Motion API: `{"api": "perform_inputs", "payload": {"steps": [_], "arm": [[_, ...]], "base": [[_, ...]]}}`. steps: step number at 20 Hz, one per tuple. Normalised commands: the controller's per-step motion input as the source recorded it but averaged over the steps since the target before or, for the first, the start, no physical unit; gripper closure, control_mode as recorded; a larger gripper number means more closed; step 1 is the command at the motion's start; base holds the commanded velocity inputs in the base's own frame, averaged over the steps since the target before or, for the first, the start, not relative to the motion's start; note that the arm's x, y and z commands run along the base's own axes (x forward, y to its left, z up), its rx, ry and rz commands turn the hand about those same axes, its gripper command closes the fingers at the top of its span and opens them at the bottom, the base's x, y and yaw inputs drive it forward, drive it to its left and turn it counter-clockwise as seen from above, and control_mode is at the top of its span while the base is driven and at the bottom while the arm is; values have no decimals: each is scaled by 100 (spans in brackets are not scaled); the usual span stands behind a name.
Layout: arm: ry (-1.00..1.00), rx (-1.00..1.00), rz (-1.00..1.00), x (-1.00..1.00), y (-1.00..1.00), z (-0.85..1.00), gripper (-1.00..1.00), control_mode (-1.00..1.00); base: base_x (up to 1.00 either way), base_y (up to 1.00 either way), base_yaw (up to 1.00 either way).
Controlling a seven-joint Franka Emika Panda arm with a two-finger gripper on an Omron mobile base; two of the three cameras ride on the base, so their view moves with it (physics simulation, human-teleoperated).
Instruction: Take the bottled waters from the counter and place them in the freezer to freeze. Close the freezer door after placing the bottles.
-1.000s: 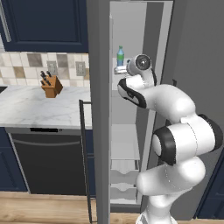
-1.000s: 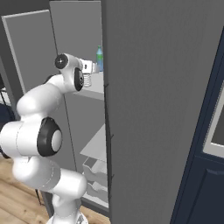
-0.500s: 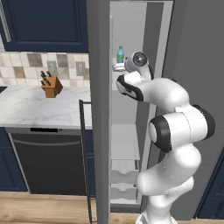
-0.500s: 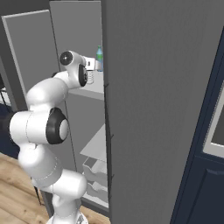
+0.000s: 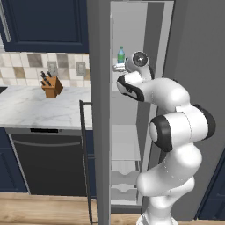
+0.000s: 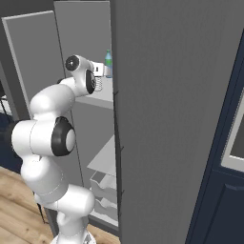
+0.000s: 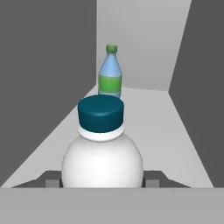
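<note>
1. The white bottle [image 7: 103,151] with the blue cap sat between the fingertips [image 7: 51,180] of the pincer [image 7: 103,179], close up in the hand view, its cap pointing toward the back of the freezer [image 5: 132,52].
2. The pincer [image 5: 117,67] was spread about as wide as the bottle's body, a dark finger tip showing at each side of it. Whether the pads pressed the plastic or just stood beside it could not be told, since the bottle hid the inner faces.
3. The green-capped bottle [image 7: 109,74] stood upright farther back on the same white shelf [image 7: 148,127], apart from the held one, near the rear wall.
4. In the left base view, the tabletop [image 5: 39,110] lay at the left with a knife block [image 5: 51,86] on it, then the open freezer door [image 5: 99,110] seen edge-on, then the green-capped bottle [image 5: 121,55] just left of the wrist.
5. In the right base view the fridge's grey front panel [image 6: 167,119] covered most of the freezer interior; the green-capped bottle [image 6: 108,63] peeked out beside it.
6. The white bottle's lower body was cut off at the bottom of the hand view.
</note>
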Motion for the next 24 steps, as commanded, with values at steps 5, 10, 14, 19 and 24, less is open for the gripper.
{"api": "perform_inputs", "payload": {"steps": [5, 10, 14, 19, 24], "arm": [[0, 0, 0, 0, 0, 0, -100, -100], [0, 0, 0, 0, 0, 0, -100, -100], [0, 0, 0, 0, -2, 0, -100, -100], [0, 0, 0, 0, 0, 5, -100, -100], [0, 0, 0, -20, 2, 2, -100, -100]], "base": [[0, 0, 0], [0, 0, 0], [0, 0, 0], [0, 0, 0], [0, 0, 0]]}}
